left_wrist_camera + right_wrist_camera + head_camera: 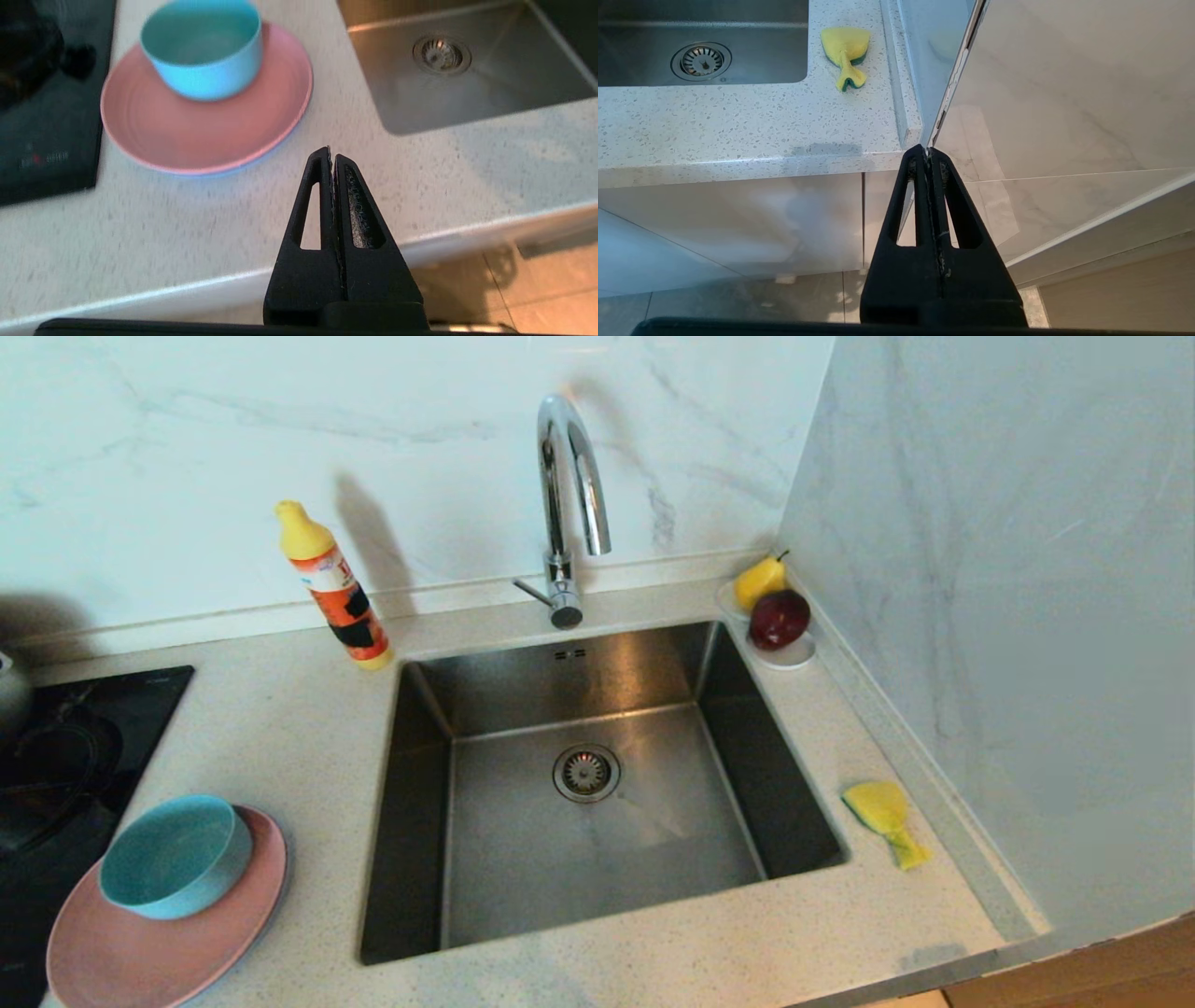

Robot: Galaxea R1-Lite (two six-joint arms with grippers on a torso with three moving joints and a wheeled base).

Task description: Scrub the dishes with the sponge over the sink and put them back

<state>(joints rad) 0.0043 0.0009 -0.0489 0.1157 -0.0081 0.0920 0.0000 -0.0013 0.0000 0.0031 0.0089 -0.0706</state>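
A teal bowl (175, 855) (202, 46) stands on a pink plate (121, 947) (163, 135) left of the sink (597, 859) (467, 93); a thin blue rim shows under the pink plate's edge. The yellow sponge (885, 818) (845, 51), green underneath, lies on the counter right of the sink (752, 51). My left gripper (331, 154) is shut and empty, held over the counter's front edge, short of the plate. My right gripper (927, 151) is shut and empty, held above counter height, just out past the counter's front right corner. Neither gripper shows in the head view.
A chrome tap (569, 504) rises behind the sink. An orange detergent bottle (334, 586) stands at its back left. A pear (760, 581) and a dark red apple (780, 618) rest on a white saucer (789, 658) at the back right. A black hob (65, 756) (42, 121) lies left, a marble wall (1008, 616) right.
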